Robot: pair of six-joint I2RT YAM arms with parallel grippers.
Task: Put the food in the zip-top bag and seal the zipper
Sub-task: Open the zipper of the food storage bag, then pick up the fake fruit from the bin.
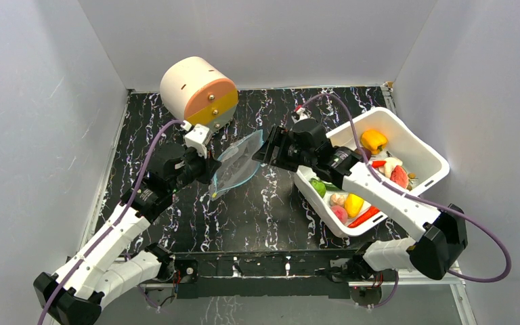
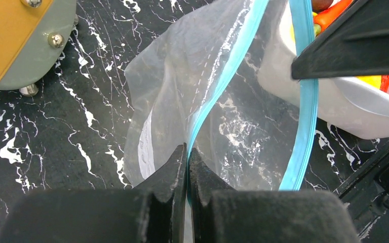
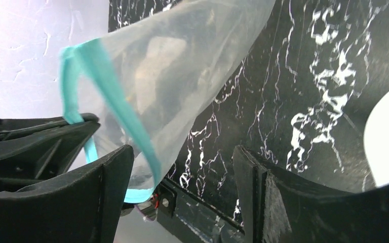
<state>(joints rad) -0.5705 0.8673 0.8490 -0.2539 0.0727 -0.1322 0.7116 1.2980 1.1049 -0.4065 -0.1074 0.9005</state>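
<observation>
The clear zip-top bag [image 1: 237, 161] hangs above the table between my two grippers, its mouth spread. My left gripper [image 1: 210, 169] is shut on the teal zipper [image 2: 222, 77]; in the left wrist view its jaws [image 2: 188, 152] pinch that strip. My right gripper [image 1: 261, 150] stands open at the bag's other side. In the right wrist view the zipper strip [image 3: 112, 88] runs just inside one of its fingers [image 3: 112, 188], ungripped. The food lies in the white tub [image 1: 425, 147]: an orange-yellow pepper [image 1: 374, 140], a red chili [image 1: 364, 217], green, yellow and pink pieces.
A round cream drum with an orange and grey face [image 1: 196, 91] stands at the back left, close behind my left gripper. The white tub takes up the right side, under my right arm. Grey walls enclose the black marbled table [image 1: 257, 210].
</observation>
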